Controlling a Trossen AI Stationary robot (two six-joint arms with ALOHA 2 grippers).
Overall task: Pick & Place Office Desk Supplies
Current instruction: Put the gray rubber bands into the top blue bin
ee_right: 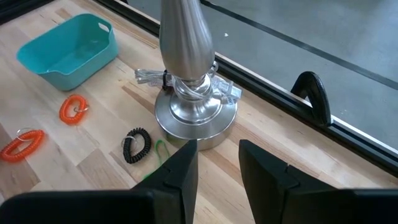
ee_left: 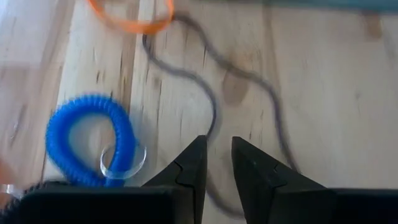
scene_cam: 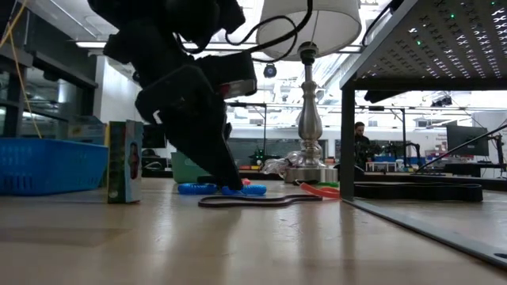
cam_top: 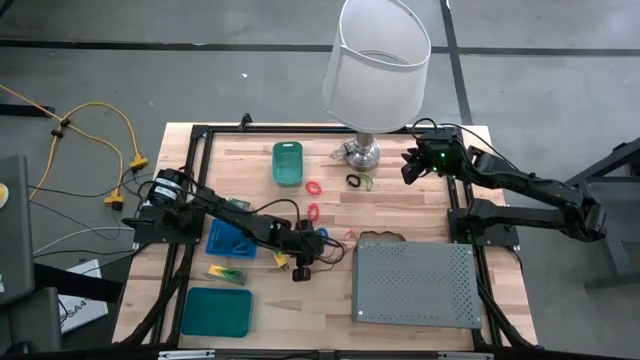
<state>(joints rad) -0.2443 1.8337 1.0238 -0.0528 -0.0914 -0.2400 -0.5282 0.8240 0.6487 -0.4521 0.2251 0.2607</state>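
My left gripper points steeply down at the table's middle, open by a narrow gap. A thin dark rubber band lies flat in a long loop, and one strand runs into the gap between the fingers. Beside the fingers lies a blue coil with a clear ring on it. An orange band lies past the dark one. In the low view the fingertip reaches down to the blue coil and the dark band. My right gripper hangs open above the table near the lamp base. My left gripper comes from above, slanting down, with one finger on each side of a strand of the dark band. The band lies slack on the wood. Whether the fingertips touch it, I cannot tell.
A grey perforated box fills the near right. A blue bin, a teal tray and yellow-green blocks sit near left. At the far side are a teal bin, red coils and a black coil.
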